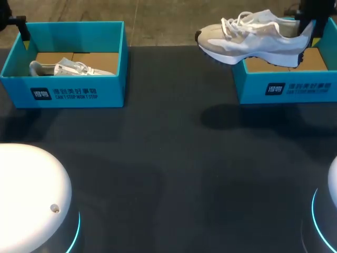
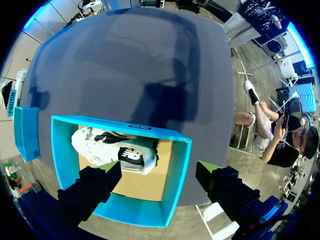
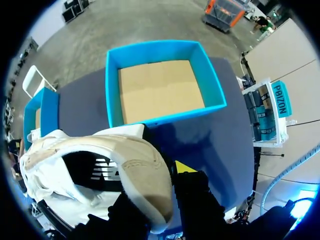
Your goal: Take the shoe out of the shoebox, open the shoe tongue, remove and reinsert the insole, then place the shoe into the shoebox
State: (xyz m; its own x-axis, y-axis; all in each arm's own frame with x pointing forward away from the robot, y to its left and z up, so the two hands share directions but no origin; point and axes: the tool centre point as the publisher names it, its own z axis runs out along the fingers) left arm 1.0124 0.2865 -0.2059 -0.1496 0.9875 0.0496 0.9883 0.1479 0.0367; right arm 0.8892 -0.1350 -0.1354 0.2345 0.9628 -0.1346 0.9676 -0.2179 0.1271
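My right gripper [image 1: 308, 32] clamps only the heel of the beige-and-white mesh sneaker [image 1: 247, 38], aloft over the nine-o'clock edge of the teal cardboard shoebox [image 1: 287, 87], so the overhanging toe could lever it loose

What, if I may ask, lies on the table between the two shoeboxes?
The table is bare there in the head view; only the held shoe overhangs it.

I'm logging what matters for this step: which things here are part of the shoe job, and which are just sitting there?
In use: lifted shoe, gripped at the heel by the right gripper; empty right shoebox.
Sitting idle for now: left shoebox; second shoe inside it; left gripper above, fingers open, touching neither.
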